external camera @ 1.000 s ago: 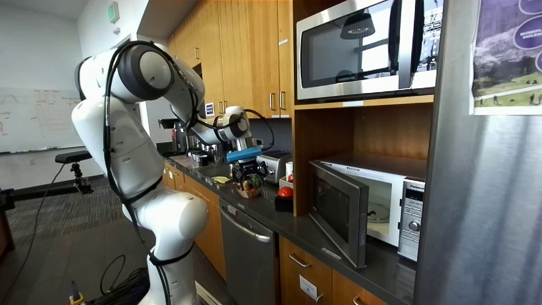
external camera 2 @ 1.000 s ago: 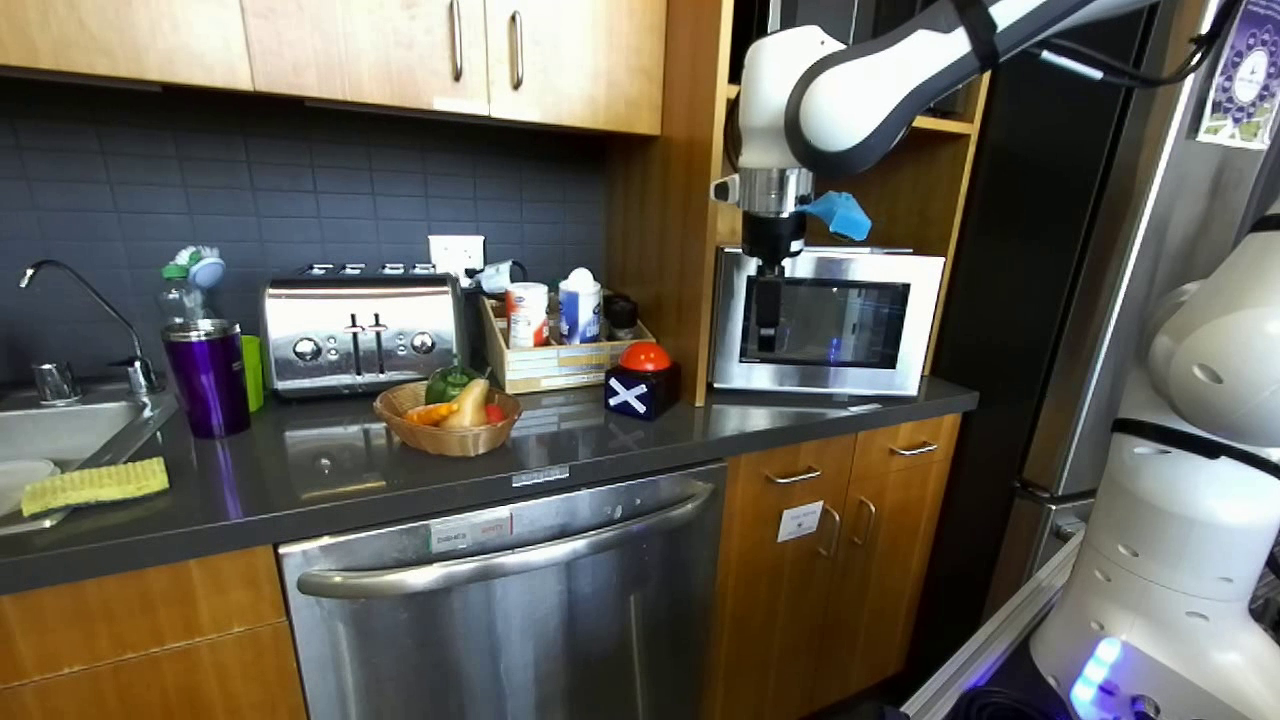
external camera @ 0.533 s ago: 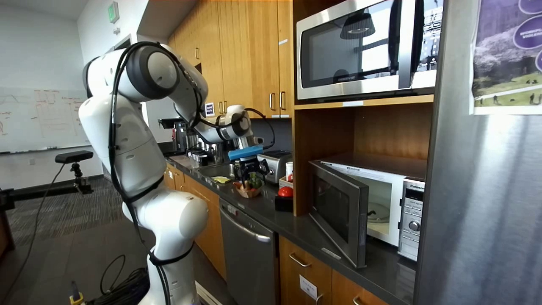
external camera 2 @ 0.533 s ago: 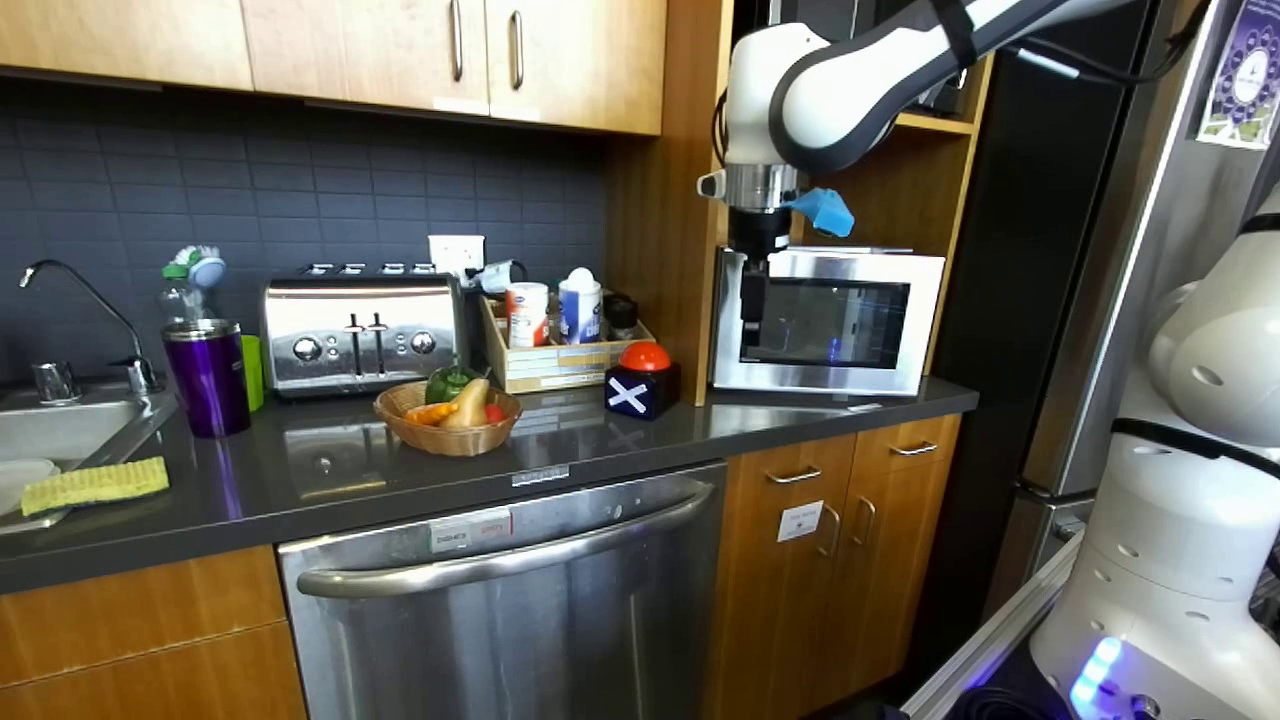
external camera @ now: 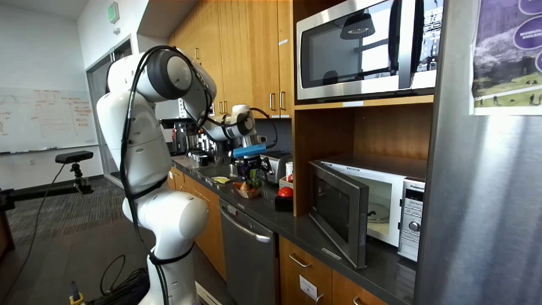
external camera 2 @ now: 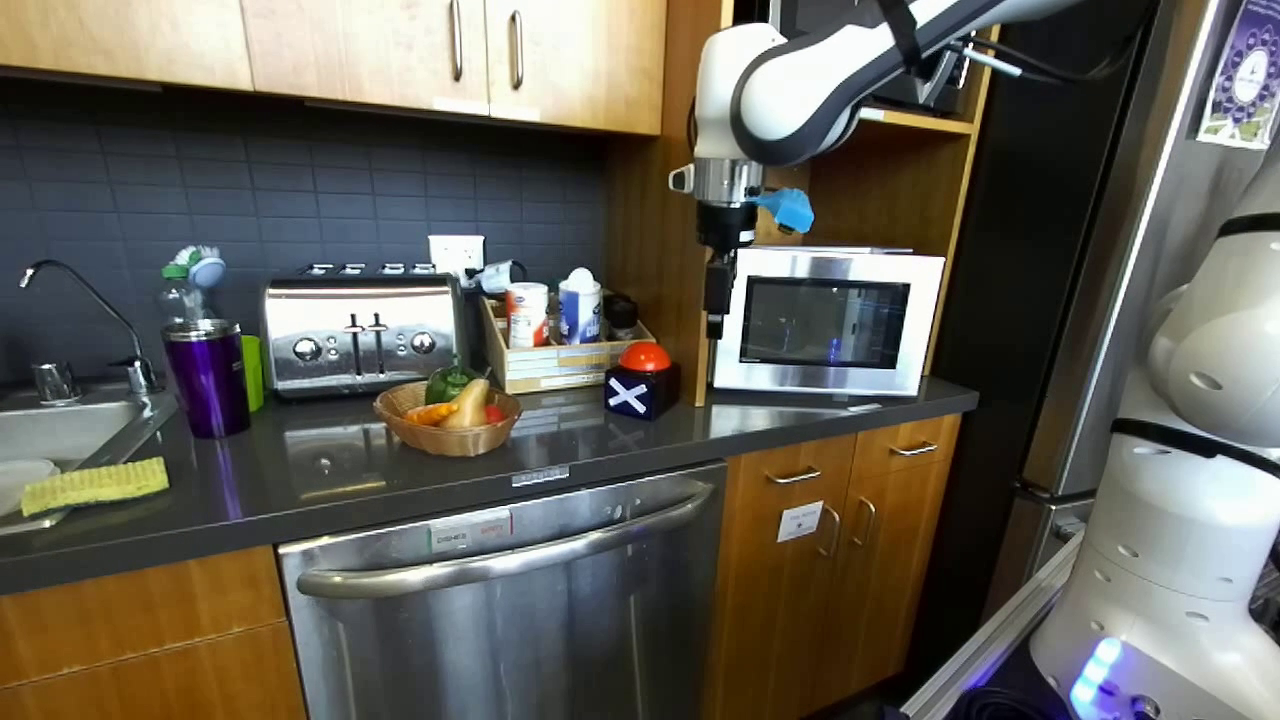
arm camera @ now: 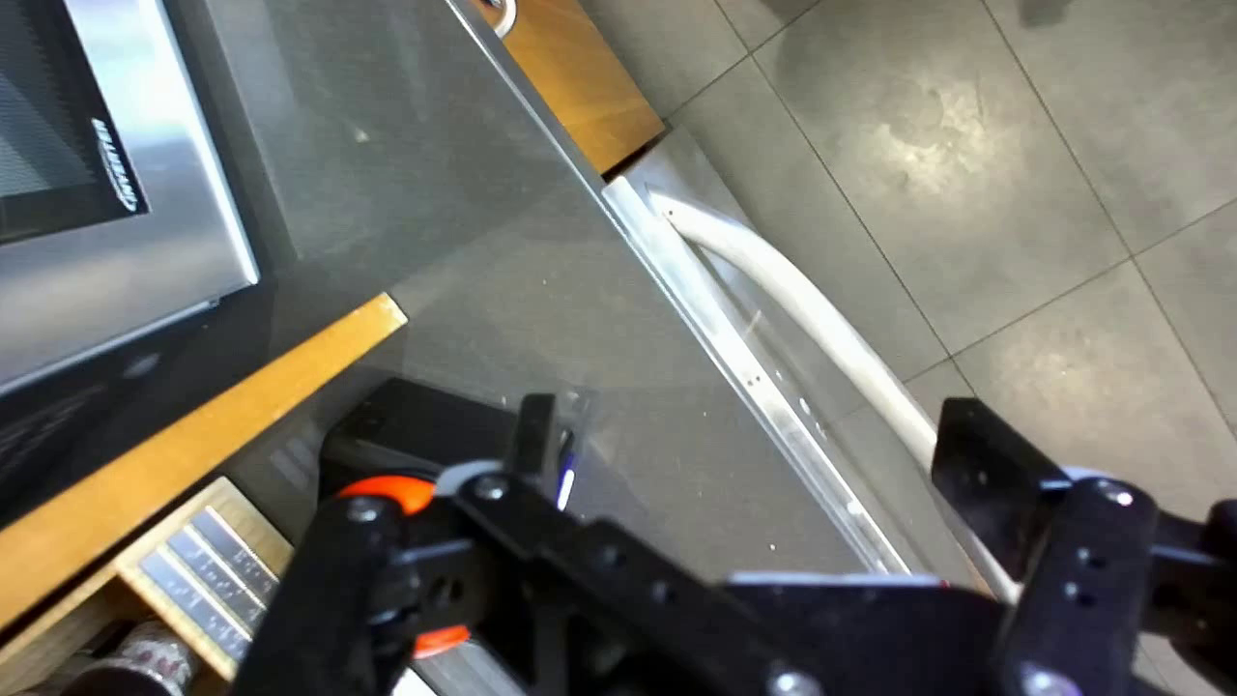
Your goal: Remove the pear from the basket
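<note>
Swings the arm [external camera 2: 795,100] toward the basket [external camera 2: 440,440] compared with half a second ago, bringing the gripper [arm camera: 754,454] from across the front of the microwave [external camera 2: 830,320] to the edge nearest the wooden panel [external camera 2: 645,230], as seen in an exterior view. Points down above the counter [external camera 2: 560,448], near the red button [external camera 2: 645,356] on its black box [external camera 2: 655,392] and well apart from the basket. Holds the fingers [arm camera: 981,474] wide in the wrist view, with a broad gap between them, covering part of the button. Leaves the pear [external camera 2: 467,408] unmoved, resting inside the basket and tilted, narrow end up. Touches the green pepper [external camera 2: 446,387] or lies just in front of it; cannot tell which. Shares the basket also with an orange item [external camera 2: 430,413] and something red [external camera 2: 494,413], both too small to name. Rests, basket and all, in front of the toaster [external camera 2: 365,340], between the purple tumbler [external camera 2: 205,385] and the black box. Lies well apart from the yellow sponge [external camera 2: 95,487] at the edge of the sink [external camera 2: 60,435]. Shows the microwave door [external camera: 338,212] swung outward in an exterior view
</note>
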Available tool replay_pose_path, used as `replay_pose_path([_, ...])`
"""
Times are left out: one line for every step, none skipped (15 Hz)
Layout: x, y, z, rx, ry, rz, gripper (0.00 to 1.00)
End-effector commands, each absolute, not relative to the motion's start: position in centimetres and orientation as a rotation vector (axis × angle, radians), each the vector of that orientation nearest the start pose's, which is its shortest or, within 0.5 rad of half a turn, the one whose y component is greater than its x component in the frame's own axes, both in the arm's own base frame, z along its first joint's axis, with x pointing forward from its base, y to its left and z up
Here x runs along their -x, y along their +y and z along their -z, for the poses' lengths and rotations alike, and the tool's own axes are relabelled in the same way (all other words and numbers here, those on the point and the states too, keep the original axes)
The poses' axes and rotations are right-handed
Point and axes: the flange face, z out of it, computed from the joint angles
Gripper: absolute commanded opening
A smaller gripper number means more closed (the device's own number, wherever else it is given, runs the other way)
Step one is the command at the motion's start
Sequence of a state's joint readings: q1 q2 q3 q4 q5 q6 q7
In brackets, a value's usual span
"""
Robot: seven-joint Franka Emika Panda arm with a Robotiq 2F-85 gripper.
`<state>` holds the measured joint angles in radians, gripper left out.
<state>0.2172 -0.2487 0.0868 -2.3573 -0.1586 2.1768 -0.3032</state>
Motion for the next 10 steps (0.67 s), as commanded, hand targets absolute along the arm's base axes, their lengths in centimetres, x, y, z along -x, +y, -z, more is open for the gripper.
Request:
replay_pose_path([-48.5, 15.9, -42.9, 3.048, -1.075, 0.107, 1.0])
replay_pose_path([-49.1, 16.5, -42.8, 3.034, -1.064, 0.101, 1.0])
replay_pose_path([-49.9, 17.1, -42.6, 3.02, -1.052, 0.098, 1.0])
replay_pose_path([-50.7, 17.8, -42.4, 3.005, -1.042, 0.095, 1.0])
replay_pose_path([-51.3, 18.5, -42.3, 2.99, -1.035, 0.093, 1.0])
replay_pose_path([-51.8, 19.3, -42.0, 2.98, -1.03, 0.094, 1.0])
replay_pose_path([-52.5, 20.1, -41.7, 2.969, -1.026, 0.089, 1.0])
replay_pose_path([-52.8, 20.8, -41.5, 2.958, -1.034, 0.085, 1.0])
replay_pose_path([-53.2, 21.5, -41.3, 2.948, -1.039, 0.084, 1.0])
replay_pose_path([-53.5, 22.2, -41.1, 2.935, -1.046, 0.08, 1.0])
